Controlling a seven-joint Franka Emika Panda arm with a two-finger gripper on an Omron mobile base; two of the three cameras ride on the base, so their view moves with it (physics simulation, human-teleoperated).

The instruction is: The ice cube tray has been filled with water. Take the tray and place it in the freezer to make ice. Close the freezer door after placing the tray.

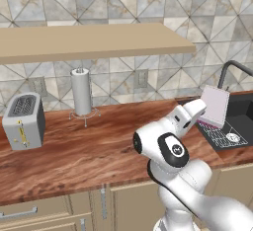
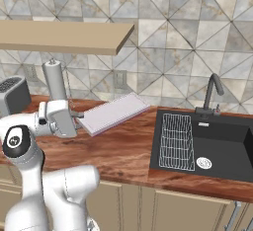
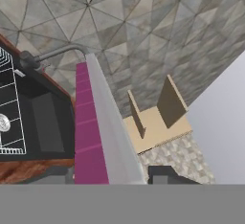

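The arm has the ice cube tray up off the wooden surface, gripped at one short end by the fingers, which are held well apart by the thickness of its edge; the gripper itself is largely hidden behind the wrist in the base views. From the right base view the tray sticks out from the wrist toward three o'clock, roughly level and hanging over the surface just short of the black sink. From the left base view it sits at about two o'clock from the arm's elbow, in front of the faucet. In the hand view the tray runs away from the camera as a long grey strip with a pink side, sink to its left and tiled wall beyond. The freezer is nowhere in these pictures, so I judge the step in hand is carrying the tray across to it. Since the tray is supposed to be full of water, the wrist ought to keep it flat and turn slowly, without sudden swings. It should also be lifted clear of the faucet, the paper towel roll and the toaster as the base turns.
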